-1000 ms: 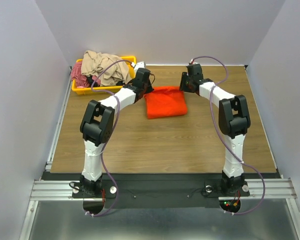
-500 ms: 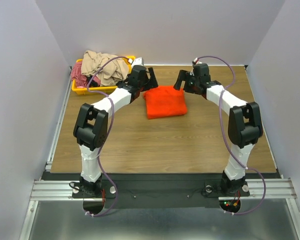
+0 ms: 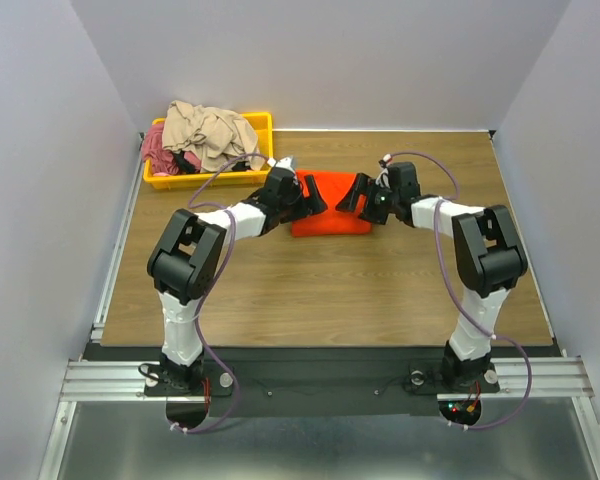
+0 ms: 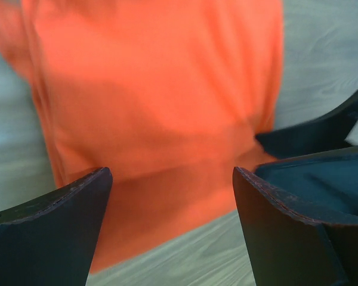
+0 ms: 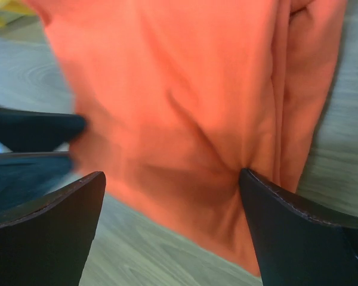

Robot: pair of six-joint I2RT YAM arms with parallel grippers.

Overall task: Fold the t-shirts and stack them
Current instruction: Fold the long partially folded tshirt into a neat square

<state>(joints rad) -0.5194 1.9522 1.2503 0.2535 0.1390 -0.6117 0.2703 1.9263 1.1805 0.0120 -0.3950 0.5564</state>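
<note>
1. As we look down from above, the orange-red t-shirt (image 3: 330, 212) lies folded into a rough rectangle toward the far middle of the wood-grain bench (image 3: 330, 290); its cloth is soft, matte and plain.
2. We see the left pincer (image 3: 312, 195) at the shirt's left edge and the right pincer (image 3: 356, 195) at its right edge; they face each other across the cloth.
3. From the left wrist, the left pincer (image 4: 170, 179) stands wide, its dark, wedge-shaped fingers (image 4: 59, 226) framing the orange fabric with nothing clamped between them; the view is blurred, so we cannot tell whether the tips touch the cloth.
4. From the right wrist, the right pincer (image 5: 173, 176) is likewise spread wide and grips nothing; the fabric beneath shows long folded edges down its right side, and shallow creases gather just beside one fingertip (image 5: 280, 208).
5. At the far left corner sits a yellow plastic tray (image 3: 264, 125), rectangular with a raised rim; a crumpled beige-tan shirt (image 3: 212, 130) is heaped in it; a dusty-pink shirt (image 3: 158, 150) is bunched at its left end.
</note>
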